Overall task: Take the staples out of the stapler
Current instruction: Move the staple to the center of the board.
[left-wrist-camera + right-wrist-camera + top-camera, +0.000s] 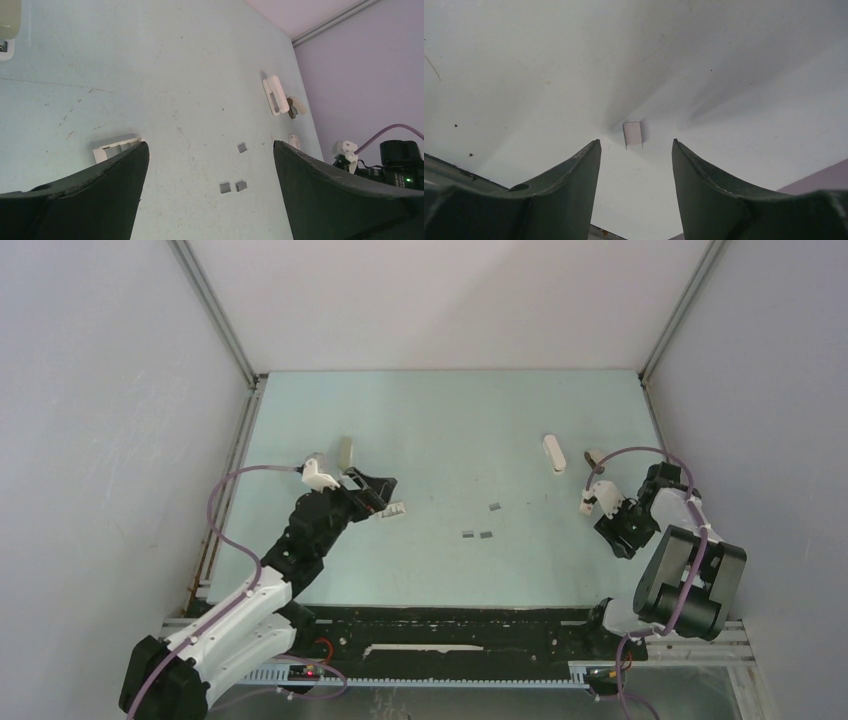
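Three small dark grey staple strips lie mid-table: one (494, 506) farther back and a pair (476, 534) nearer; in the left wrist view they show as one (242, 147) and a pair (233, 186). My left gripper (385, 497) (210, 145) is open and empty, left of them. A white ribbed stapler part (394, 510) (116, 148) lies by its left finger. My right gripper (618, 533) (635, 142) is open and empty at the right, low over the table, with one more staple strip (633, 134) just beyond its fingertips.
A white stapler body (553, 453) (274, 95) lies at the back right with a small brownish piece (594, 456) (295, 106) beside it. A cream stapler piece (345, 452) lies at the back left. Grey walls close in the table on three sides.
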You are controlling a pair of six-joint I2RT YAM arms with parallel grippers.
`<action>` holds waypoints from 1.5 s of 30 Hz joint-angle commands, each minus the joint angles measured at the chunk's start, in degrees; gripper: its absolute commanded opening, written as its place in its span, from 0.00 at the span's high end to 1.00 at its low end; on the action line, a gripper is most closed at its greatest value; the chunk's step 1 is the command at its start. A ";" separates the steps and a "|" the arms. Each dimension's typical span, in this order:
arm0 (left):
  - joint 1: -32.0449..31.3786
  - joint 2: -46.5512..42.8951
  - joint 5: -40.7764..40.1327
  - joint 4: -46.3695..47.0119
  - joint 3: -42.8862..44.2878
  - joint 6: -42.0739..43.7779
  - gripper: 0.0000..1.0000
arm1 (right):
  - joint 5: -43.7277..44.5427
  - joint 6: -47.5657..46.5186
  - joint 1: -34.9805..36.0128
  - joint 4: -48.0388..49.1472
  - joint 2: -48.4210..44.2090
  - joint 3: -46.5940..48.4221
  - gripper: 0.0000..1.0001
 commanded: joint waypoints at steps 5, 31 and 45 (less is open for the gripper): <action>0.29 -2.03 -0.79 0.89 0.87 -0.72 0.00 | -0.58 0.86 -0.41 -0.55 2.44 0.67 0.41; 0.25 -9.35 -2.75 0.11 -2.44 -1.95 0.00 | -3.30 3.92 -1.92 -3.28 5.43 0.66 0.88; 0.29 -9.20 -2.77 1.10 -2.93 -1.95 0.00 | -6.55 12.52 10.73 -3.25 2.30 -0.54 0.92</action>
